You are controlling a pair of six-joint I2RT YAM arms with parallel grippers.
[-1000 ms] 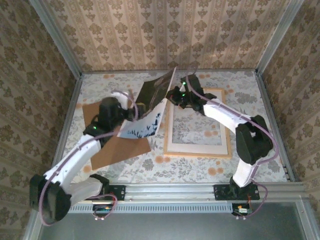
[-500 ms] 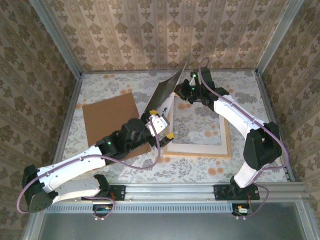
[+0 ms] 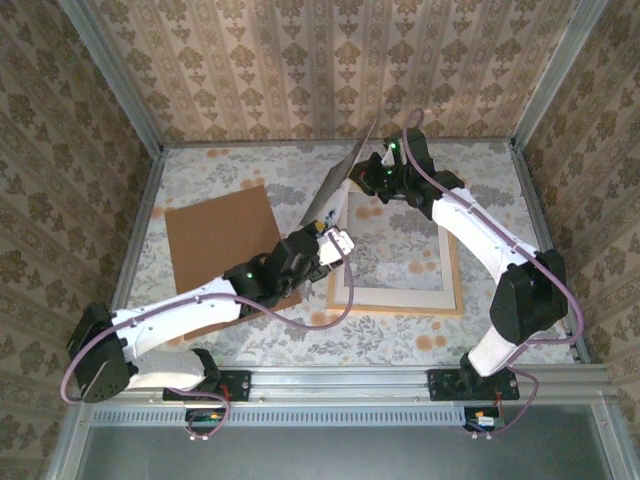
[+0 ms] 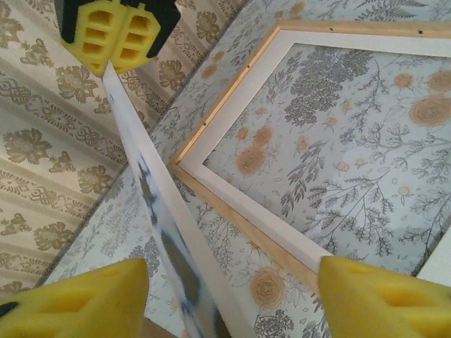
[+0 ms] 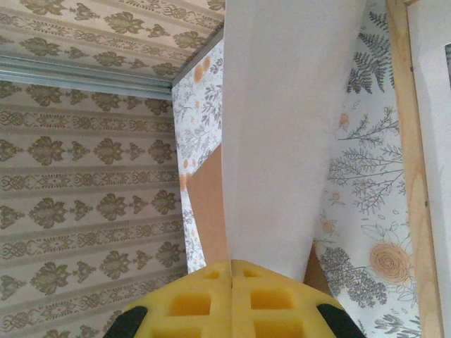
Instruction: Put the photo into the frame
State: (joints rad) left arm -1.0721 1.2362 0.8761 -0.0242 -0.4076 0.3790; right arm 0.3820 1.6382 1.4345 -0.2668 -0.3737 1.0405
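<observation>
With the right end effector [image 5: 231, 271] clamped on the photo's [image 3: 335, 190] far top edge, standing tilted over the frame's [image 3: 400, 303] left rail, close your empty, half-open left end effector [image 3: 337, 243] gently around the lower edge before laying it flat inside.

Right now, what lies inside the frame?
The flowered tablecloth shows inside the frame; the photo, held raised, is not in it. The photo and the left arm cover part of its left side.
</observation>
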